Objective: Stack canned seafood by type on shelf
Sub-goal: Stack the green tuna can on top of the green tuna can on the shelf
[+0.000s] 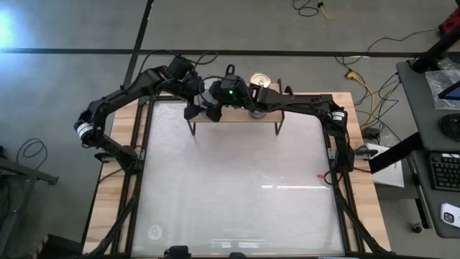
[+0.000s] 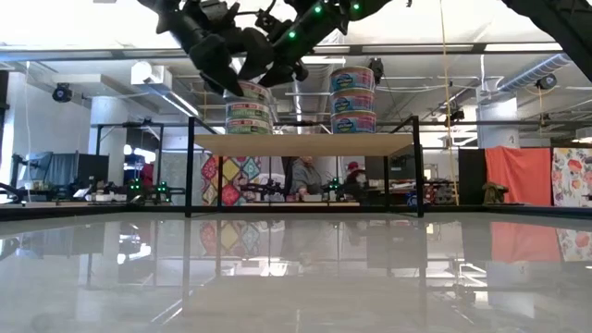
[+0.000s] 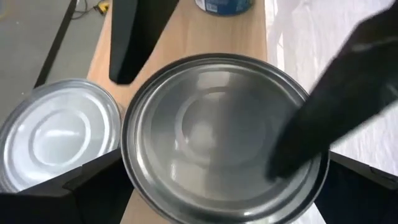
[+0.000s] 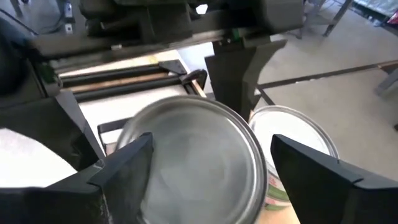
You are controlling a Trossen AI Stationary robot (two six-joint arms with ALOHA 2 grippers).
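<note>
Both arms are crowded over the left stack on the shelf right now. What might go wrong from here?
1. The top tin sits tilted on the left stack; it may slide off.
2. Left gripper and right gripper both straddle that tin, so the fingers could collide.
3. A bump could topple the right stack close beside it.

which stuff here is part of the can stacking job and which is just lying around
Part of the job:
- left stack of cans on the shelf
- right stack of cans
- silver can between the right tool fingers
- left tool, open, at that same stack

Just lying about:
- cables on the floor
- keyboard on the side desk
</note>
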